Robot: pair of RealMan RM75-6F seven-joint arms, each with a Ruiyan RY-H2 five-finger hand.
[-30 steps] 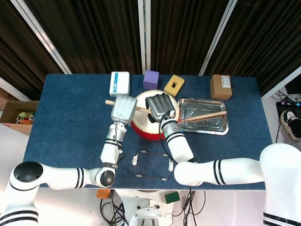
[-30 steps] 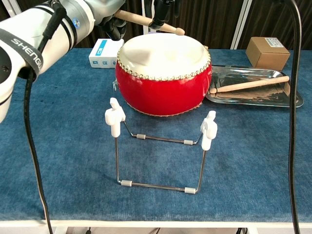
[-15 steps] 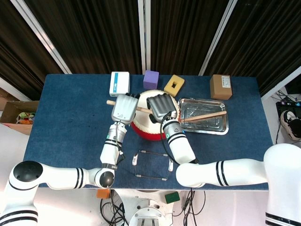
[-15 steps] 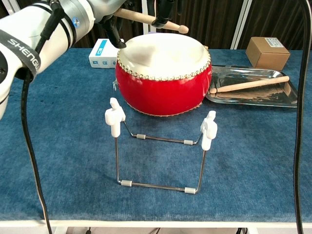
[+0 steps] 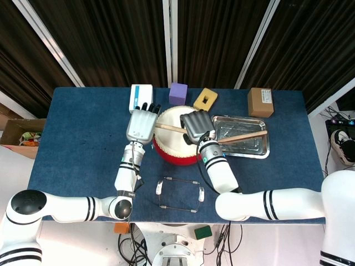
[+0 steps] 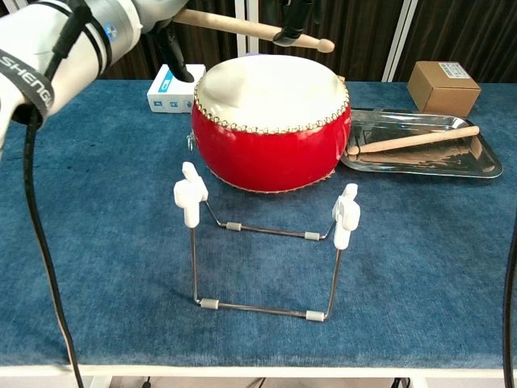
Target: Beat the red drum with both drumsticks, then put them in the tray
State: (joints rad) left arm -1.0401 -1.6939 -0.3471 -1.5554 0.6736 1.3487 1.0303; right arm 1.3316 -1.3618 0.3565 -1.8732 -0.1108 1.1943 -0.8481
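The red drum [image 5: 172, 154] with its white skin [image 6: 271, 85] stands mid-table. One drumstick [image 5: 169, 128] hangs level above the skin, and my right hand [image 5: 197, 126] grips it near the tip end [image 6: 325, 44]. My left hand [image 5: 141, 123] is at the drum's left rim with its fingers spread and extended. The stick's handle end reaches that hand's edge, and the hand shows no grip on it. The second drumstick [image 5: 242, 137] lies in the metal tray [image 5: 265, 151] right of the drum, also seen in the chest view [image 6: 412, 139].
A wire stand [image 6: 266, 242] with white end caps sits in front of the drum. Along the back edge are a white-and-blue box [image 5: 141, 97], a purple block [image 5: 178, 93], a yellow block [image 5: 205, 100] and a brown carton [image 5: 260, 102].
My left hand has let go of the drumstick, spread its fingers and moved left. My right hand now holds the stick and has carried it to the right above the drum.
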